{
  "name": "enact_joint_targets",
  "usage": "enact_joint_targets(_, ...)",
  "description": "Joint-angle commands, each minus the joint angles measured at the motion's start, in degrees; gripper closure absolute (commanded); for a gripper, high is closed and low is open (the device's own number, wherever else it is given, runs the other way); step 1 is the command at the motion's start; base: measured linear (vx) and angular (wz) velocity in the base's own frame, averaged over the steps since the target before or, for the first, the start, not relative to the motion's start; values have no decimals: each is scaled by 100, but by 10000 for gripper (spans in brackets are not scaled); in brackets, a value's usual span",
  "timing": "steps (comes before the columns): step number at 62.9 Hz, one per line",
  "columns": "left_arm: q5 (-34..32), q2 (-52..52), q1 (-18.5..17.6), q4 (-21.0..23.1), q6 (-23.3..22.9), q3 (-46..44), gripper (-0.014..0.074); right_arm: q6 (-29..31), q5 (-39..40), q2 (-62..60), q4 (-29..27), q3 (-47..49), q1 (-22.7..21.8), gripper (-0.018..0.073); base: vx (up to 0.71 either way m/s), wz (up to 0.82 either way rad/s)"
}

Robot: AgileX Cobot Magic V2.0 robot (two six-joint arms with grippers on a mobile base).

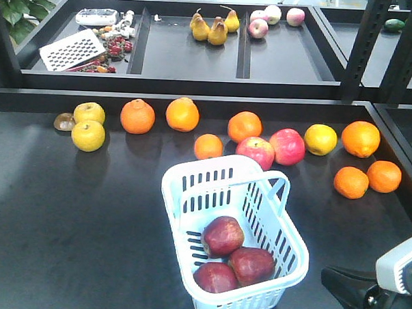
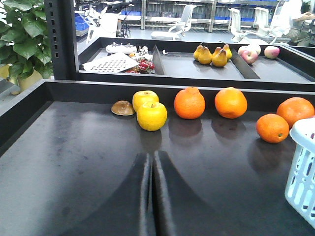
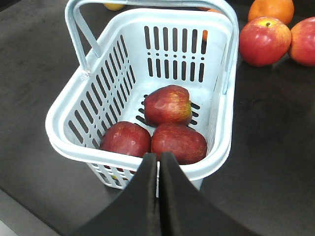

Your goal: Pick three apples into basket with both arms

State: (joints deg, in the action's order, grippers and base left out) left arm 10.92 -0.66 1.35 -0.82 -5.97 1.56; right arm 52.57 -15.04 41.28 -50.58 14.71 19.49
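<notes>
With three apples (image 1: pixel 230 258) in the basket (image 1: pixel 191 178), both grippers pressed closed and empty, the right gripper (image 3: pixel 158 162) just off its 4 o'clock rim could nudge it.

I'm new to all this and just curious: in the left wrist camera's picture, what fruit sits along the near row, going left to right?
Small brown fruit → two yellow apples → orange → orange → smaller orange → orange → basket at the edge.

apples (image 1: pixel 223 236) in basket (image 1: pixel 191 188) | oranges (image 1: pixel 138 116) behind basket
</notes>
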Motion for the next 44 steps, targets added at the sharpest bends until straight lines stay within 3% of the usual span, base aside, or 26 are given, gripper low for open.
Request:
enact_joint_targets(1, -460, -98, 3, -2, -50, 20, 603, -1, 199, -15, -57, 150, -8, 564, 0, 0)
enact_joint_targets(44, -455, -98, 3, -2, -50, 21, 603, -1, 190, -15, -57, 150, -8, 564, 0, 0)
